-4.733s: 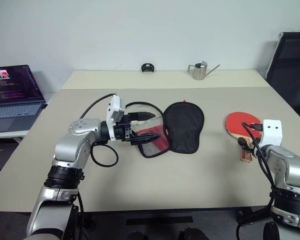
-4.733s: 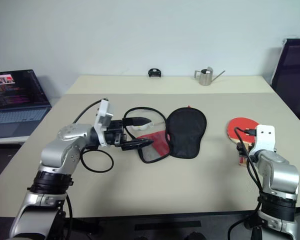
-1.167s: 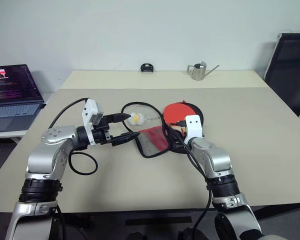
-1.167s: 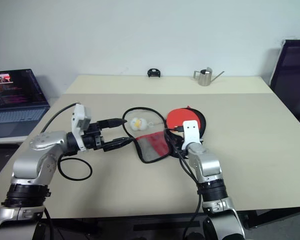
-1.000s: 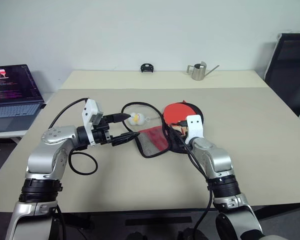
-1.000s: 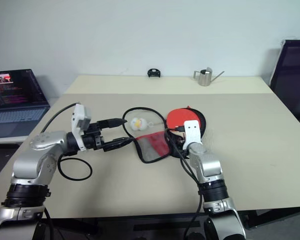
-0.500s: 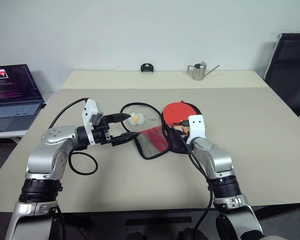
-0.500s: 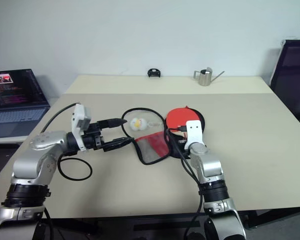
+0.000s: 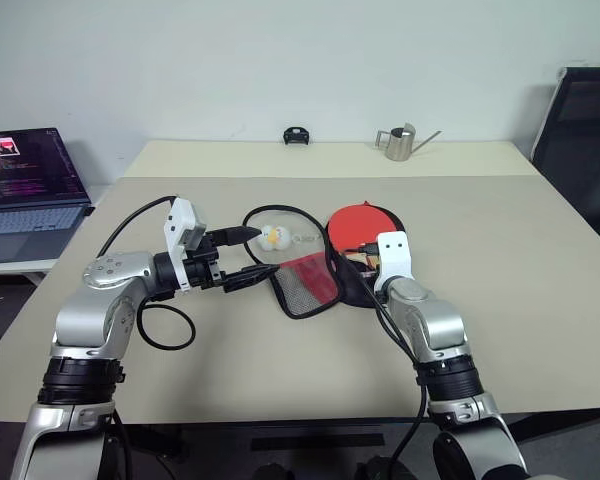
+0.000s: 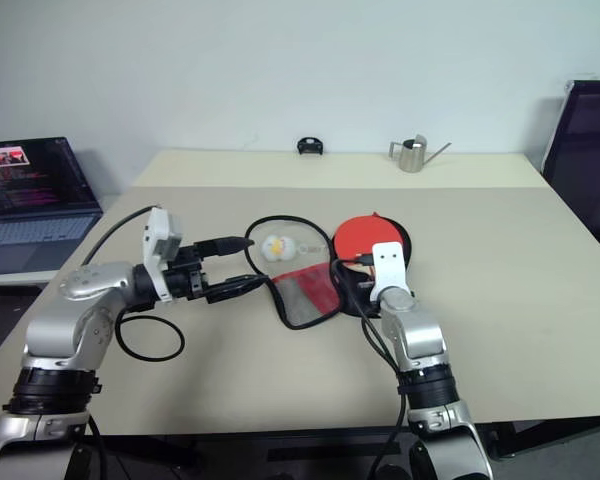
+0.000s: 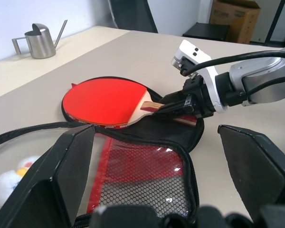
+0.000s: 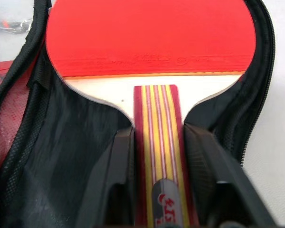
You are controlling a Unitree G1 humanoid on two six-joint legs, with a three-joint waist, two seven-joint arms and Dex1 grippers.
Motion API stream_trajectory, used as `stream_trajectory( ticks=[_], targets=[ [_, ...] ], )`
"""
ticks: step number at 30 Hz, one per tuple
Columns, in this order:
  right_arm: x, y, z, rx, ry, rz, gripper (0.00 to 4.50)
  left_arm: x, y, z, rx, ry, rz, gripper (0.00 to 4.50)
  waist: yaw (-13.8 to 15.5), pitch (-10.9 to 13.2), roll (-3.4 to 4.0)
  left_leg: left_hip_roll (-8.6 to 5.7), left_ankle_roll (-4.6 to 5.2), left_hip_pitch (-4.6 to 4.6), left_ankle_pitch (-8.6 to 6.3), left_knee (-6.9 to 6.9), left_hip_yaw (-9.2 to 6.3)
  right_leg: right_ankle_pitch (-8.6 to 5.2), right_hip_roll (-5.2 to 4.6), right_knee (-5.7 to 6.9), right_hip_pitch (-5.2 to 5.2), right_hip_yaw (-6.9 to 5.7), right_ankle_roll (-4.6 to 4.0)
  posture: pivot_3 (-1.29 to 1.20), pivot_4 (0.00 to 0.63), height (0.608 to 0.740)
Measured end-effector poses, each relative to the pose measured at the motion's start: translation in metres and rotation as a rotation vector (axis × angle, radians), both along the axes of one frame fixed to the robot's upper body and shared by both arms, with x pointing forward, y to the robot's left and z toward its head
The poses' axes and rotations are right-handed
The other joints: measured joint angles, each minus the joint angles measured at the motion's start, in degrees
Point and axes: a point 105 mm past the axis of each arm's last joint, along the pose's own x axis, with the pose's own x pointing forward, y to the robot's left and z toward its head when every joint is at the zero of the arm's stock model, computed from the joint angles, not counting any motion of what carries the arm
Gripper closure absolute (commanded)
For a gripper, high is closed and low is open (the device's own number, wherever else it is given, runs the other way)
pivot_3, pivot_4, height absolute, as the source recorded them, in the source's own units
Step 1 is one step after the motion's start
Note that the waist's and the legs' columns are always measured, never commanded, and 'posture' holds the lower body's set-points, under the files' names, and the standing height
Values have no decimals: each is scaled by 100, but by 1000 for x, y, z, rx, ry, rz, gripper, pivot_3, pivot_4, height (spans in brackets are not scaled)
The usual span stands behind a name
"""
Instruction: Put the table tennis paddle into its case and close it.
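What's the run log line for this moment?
paddle: on open case | right gripper: astride handle | left gripper: open

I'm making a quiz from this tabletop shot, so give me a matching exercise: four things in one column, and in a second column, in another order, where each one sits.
Things:
1. table tennis paddle
2. metal watering can
3. laptop
4. ball charm

Places:
A. on the side desk off the table's left edge
B. at the table's far edge, by the wall
C. lying on the black half of the open case, handle between the right gripper fingers
D. inside the mesh half of the open case, left of the paddle

Pairs: 1-C, 2-B, 3-A, 4-D
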Motion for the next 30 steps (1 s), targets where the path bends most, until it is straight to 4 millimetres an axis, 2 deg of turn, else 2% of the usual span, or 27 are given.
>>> stream_trajectory(
  ticks=[3, 9, 13, 16, 19, 23, 28, 30],
  targets=[
    [-1, 0, -2, -3, 7, -3, 874, 0, 0, 0, 0, 0, 0, 0, 0, 0, 0, 0, 0, 1, 0, 0, 0, 0, 0, 1, 0, -1, 0, 0, 150, 740],
    [-1, -2, 4, 9, -19, -12, 874, 0, 0, 0, 0, -1, 5, 0, 9, 1, 0, 0, 0, -1, 0, 0, -1, 0, 0, 0, -1, 0, 0, 0, 150, 740],
    [-8, 5, 40, 94, -128, 20, 874, 3, 3, 0, -4, -4, 35, 0, 9, 0, 0, 1, 0, -2, 0, -1, -1, 0, 0, -1, -2, -1, 0, 0, 150, 740],
    [-15, 0, 59, 107, -175, 58, 874, 9, 10, -2, -18, -4, 88, 0, 10, 0, 0, 1, 0, -1, 0, -1, -1, 0, 0, -1, -2, -1, 0, 0, 150, 740],
    [-19, -17, 59, 54, -168, 97, 874, 13, 16, -5, -22, 4, 122, 0, 24, 0, 0, -2, 1, -1, 0, 0, -2, 0, -1, -5, 3, -4, 0, 0, 150, 740],
    [-25, -46, 55, 29, -113, 196, 874, 21, 37, -14, -15, 18, 225, 0, 22, 1, 0, -1, 2, -1, -1, -1, -2, 0, 0, -8, 3, -6, 0, 0, 150, 740],
    [-31, -69, 71, 63, -121, 253, 874, 35, 62, -32, 13, 43, 364, 0, 6, 1, 0, 2, 2, 0, -1, -1, -2, 0, 3, -6, 3, -4, 0, 0, 150, 740],
    [-33, -72, 77, 64, -129, 285, 874, 37, 65, -39, 5, 63, 376, 0, 12, 1, 0, 1, 2, -1, -1, -1, -3, 0, 2, -7, 3, -6, 0, 0, 150, 740]
  ],
)
